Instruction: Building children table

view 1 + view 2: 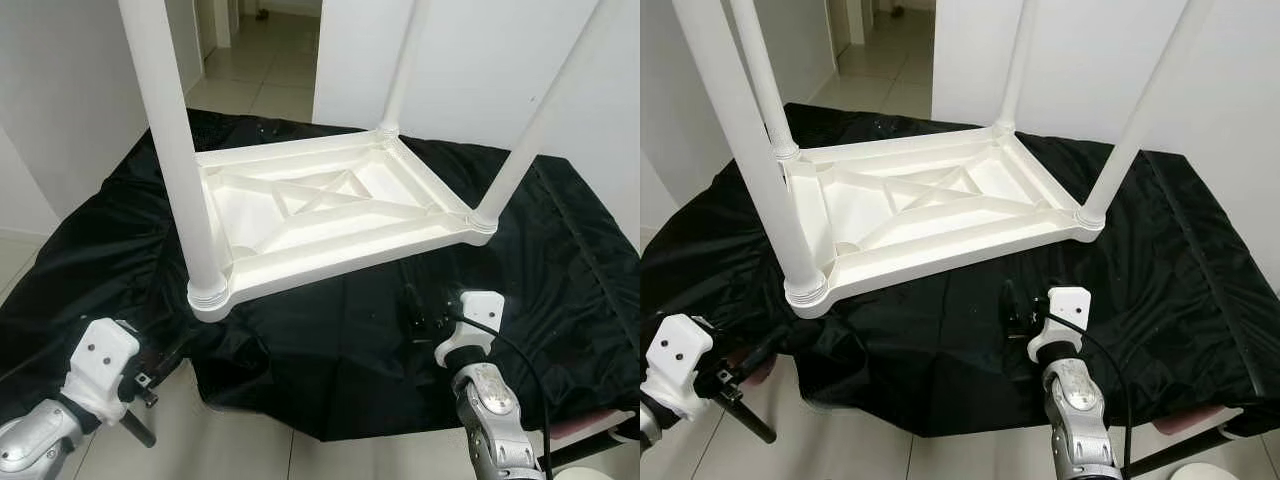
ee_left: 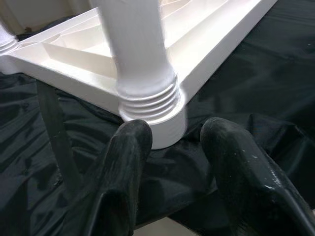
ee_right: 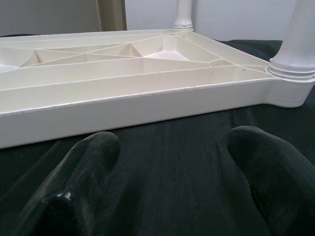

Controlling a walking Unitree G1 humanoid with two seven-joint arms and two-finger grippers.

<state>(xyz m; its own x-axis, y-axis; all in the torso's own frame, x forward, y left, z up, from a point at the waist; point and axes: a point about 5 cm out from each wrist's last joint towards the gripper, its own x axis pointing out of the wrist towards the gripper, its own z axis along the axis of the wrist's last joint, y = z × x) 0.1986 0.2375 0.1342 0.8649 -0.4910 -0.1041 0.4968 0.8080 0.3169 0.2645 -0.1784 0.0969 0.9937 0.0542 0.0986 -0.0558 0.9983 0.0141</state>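
A white plastic children's table lies upside down on a black cloth, its ribbed underside [image 1: 340,262] facing up. Legs stand upright in its corners: front left [image 1: 180,150], front right [image 1: 530,130], back right [image 1: 405,65] and back left [image 1: 755,70]. My left gripper [image 2: 172,132] is open just short of the front-left corner, its fingers either side of that leg's threaded base [image 2: 147,98]. My right gripper [image 3: 172,142] is open low over the cloth, facing the table's front rim [image 3: 123,105], a little apart from it.
The black cloth [image 1: 560,250] covers a low platform and hangs over its front edge. Tiled floor [image 1: 240,445] lies below my arms. White walls [image 1: 480,60] stand close behind, with a hallway [image 1: 260,50] at the back left. A cable [image 1: 520,355] runs along my right arm.
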